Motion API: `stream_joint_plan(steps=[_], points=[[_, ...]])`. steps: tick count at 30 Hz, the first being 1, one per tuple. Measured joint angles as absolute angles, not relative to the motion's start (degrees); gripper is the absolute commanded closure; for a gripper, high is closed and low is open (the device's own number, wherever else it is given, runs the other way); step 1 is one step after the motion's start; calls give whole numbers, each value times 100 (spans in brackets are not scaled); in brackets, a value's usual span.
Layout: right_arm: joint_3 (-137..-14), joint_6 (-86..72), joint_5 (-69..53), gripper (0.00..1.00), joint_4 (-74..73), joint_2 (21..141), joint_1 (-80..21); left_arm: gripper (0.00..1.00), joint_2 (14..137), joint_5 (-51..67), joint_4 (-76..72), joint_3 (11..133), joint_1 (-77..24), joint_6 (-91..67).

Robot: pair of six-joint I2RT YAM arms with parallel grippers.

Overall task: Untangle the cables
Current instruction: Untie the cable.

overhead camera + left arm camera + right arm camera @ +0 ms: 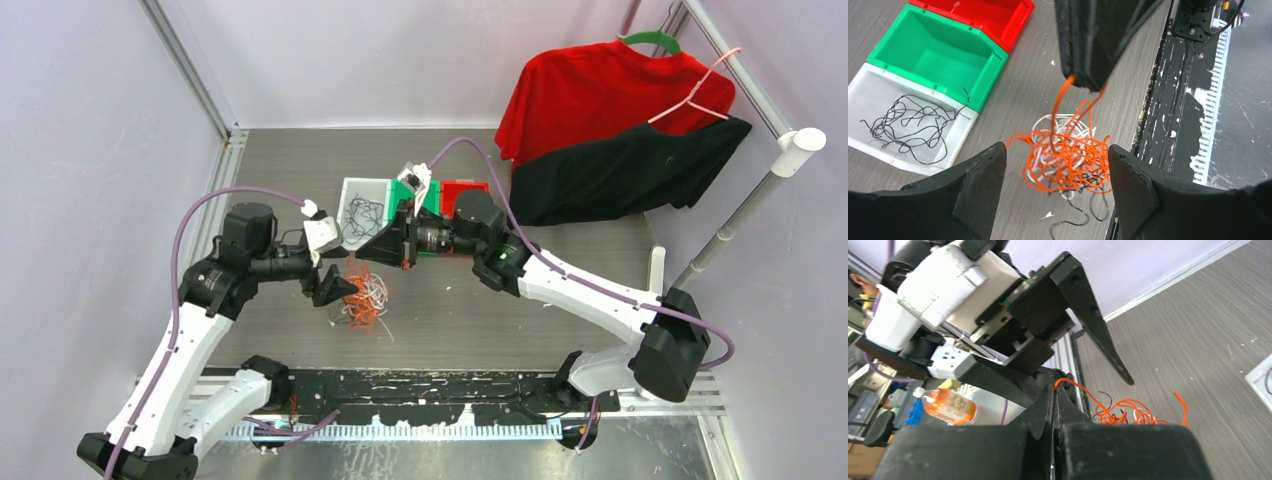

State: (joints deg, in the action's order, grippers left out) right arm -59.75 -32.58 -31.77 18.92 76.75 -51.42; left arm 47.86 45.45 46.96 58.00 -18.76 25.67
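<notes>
Right gripper: the black two-finger right gripper point(1085, 82) is pressed together on a thin orange cable point(1060, 100), which comes out of its tip in both wrist views.
Held strand: the orange cable drops from the pinch in a loose loop down into the heap on the table point(560, 300); it looks slack, not taut.
Left gripper: the left gripper point(1055, 150) hangs high over the heap, fingers spread wide with nothing between them but air, one black finger point(985, 175) on each flank.
Tangle: a floppy knot of orange, white and black cables point(1063, 160) lies on the grey wood-grain table, just in front of the bins and near the arms' base rail.
Key relation: the knot sits straight below the left gripper, while the held strand runs up and away toward the right gripper on the bin side. The left arm is the nearer one to the heap.
Bins: the white plastic bin point(878, 145) holds loose black cables point(908, 125); the green bin point(993, 60) and the red bin point(998, 20) beside it show none.
Step in hand, as judged: one orange cable is being drawn out, and pinning the heap with the left gripper would let it slide free.
</notes>
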Motion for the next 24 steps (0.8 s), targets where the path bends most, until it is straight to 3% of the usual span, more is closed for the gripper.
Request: stream_joint_plan(steps=[5,10,13,18,24], points=[[-6073,-3459,-3286,99,1925,7677,-5256,36,4727,4504,4121,5603,-2016,2263],[-6086,-3535,-3317,99,1922,7677,-5334,77,4609,4523,3719,5568,-2021,1933],[-6086,-3618,-3308,98,1925,7673,-5347,90,4515,4541,3564,5568,-2025,1804],[-5990,-3865,-3245,63,2043,7588,-5345,100,4359,4543,3409,5561,-2027,1645],[-5649,-4066,-3063,45,2185,7196,-5334,100,4362,4617,3326,5658,-2029,1485]])
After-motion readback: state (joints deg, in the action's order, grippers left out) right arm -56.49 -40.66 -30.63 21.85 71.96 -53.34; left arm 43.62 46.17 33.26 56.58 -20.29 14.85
